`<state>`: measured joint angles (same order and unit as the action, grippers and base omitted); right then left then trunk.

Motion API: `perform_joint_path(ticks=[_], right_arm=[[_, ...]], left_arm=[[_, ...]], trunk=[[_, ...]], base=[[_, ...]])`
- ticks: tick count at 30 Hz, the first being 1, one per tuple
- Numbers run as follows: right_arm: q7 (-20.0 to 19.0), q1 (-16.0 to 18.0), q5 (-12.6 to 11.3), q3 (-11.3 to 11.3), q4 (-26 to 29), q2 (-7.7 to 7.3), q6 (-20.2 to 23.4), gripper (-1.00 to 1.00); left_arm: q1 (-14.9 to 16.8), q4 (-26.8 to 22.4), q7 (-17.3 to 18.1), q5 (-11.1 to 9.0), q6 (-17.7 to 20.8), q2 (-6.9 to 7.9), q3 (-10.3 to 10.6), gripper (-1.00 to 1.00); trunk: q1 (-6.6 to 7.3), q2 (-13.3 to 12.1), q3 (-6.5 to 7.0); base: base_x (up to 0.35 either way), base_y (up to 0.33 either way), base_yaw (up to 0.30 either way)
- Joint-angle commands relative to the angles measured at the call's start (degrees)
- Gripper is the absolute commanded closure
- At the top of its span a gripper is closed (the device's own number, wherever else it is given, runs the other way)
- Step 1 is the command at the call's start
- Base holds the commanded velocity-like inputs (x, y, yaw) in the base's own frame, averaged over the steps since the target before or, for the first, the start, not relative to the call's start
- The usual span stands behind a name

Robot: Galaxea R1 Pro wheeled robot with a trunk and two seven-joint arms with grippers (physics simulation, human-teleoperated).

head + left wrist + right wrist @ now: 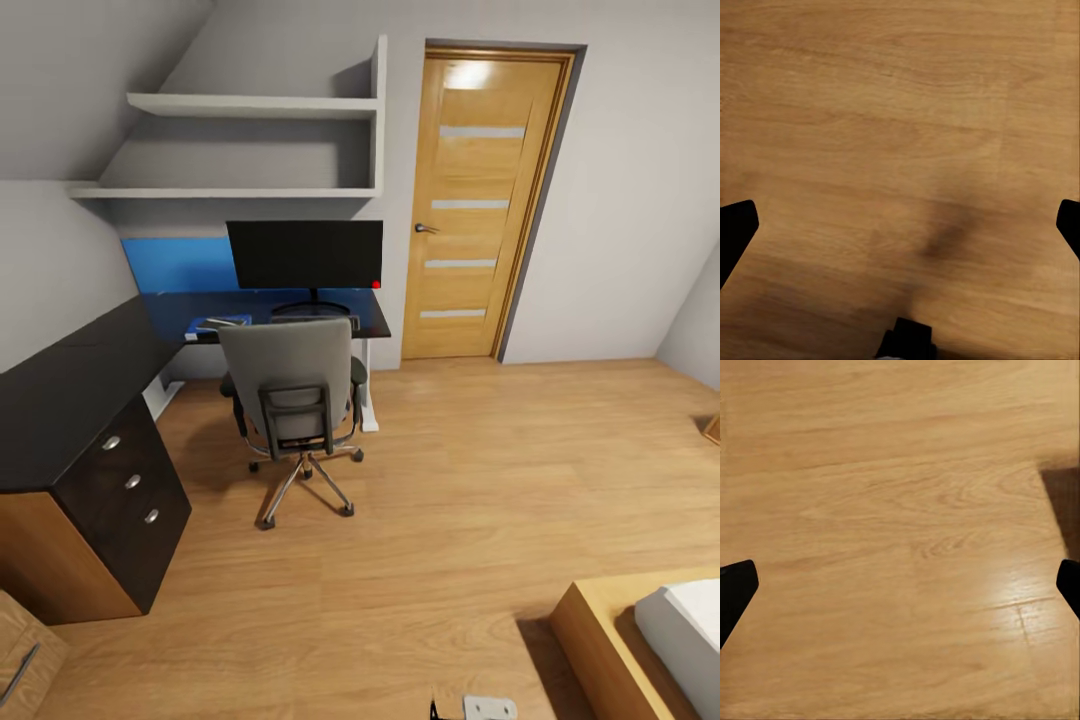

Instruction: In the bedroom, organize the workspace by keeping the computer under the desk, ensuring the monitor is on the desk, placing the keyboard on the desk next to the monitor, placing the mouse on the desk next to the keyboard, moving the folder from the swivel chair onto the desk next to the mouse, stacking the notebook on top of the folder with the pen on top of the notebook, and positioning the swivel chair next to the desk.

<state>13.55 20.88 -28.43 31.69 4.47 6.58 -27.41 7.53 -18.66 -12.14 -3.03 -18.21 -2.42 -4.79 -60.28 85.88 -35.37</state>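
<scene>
The desk (70,385) runs along the left wall and turns under the shelves, its black top backed by a blue panel. The monitor (305,253) stands on its far part, red dot at a lower corner. The swivel chair (295,395) faces the desk with its grey back toward me, hiding its seat; the folder is hidden. A flat blue item (222,322) with a smaller dark item on top lies on the desk left of the chair; I cannot tell what they are. Computer, keyboard, mouse, notebook and pen cannot be made out. Left gripper (900,225) and right gripper (900,585) hang open over bare wooden floor.
A wooden door (480,200) is shut right of the desk. A bed corner (650,640) sits at the lower right, a light wooden cabinet (25,655) at the lower left. White shelves (250,150) hang above the desk. Open floor lies between me and the chair.
</scene>
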Motion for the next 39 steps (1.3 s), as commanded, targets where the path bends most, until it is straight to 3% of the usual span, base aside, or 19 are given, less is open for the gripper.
perform_joint_path(ticks=[1, 11, 16, 23, 29, 35, 39], right_arm=[[-0.1, 0.0, -0.5, 0.6, -0.2, -0.05, 0.6, -1.0], [-0.8, 0.0, -0.9, 0.6, -4.0, -1.19, 1.9, -1.0], [-0.9, 0.0, -0.9, 0.7, -5.0, -1.47, 1.7, -1.0], [-0.9, -0.1, -1.1, 0.7, -5.6, -3.21, -0.3, -1.0], [-0.9, -0.4, -1.0, 0.7, -5.7, -3.85, -5.6, -1.0], [-1.0, -0.9, -0.8, 0.7, -5.7, -4.04, -10.1, -1.0], [-2.6, -1.8, 0.3, 0.9, -5.7, -3.99, -13.2, -1.0]], left_arm=[[0.0, 0.6, 0.2, -0.3, -0.2, -0.02, -0.2, -1.0], [0.0, 2.9, 0.4, -0.7, -0.1, 1.51, -0.6, -1.0], [0.0, 4.4, 0.7, -1.3, 0.0, 1.74, -0.9, -1.0], [0.0, 5.2, 1.3, -2.9, -0.6, 1.69, -1.1, -1.0], [0.0, 6.1, 1.5, -3.2, -4.5, 1.65, -1.1, -1.0], [0.0, 9.4, 1.6, -3.1, -14.2, 1.58, -0.9, -1.0], [0.0, 10.1, 2.0, -3.1, -16.8, 1.61, -0.9, -1.0]], trunk=[[0.23, -0.4, 0.14], [2.43, -4.4, 1.93], [3.53, -6.4, 2.83], [5.06, -9.2, 4.08], [6.38, -11.6, 5.16], [7.7, -14.0, 6.24], [8.58, -15.6, 6.96]], base=[[0.0, 0.0, 0.0], [0.0, 0.0, 0.0], [0.0, 0.0, 0.0], [0.0, 0.0, 0.0], [0.0, 0.0, 0.0], [0.0, 0.0, 0.0], [0.0, 0.0, 0.0]])
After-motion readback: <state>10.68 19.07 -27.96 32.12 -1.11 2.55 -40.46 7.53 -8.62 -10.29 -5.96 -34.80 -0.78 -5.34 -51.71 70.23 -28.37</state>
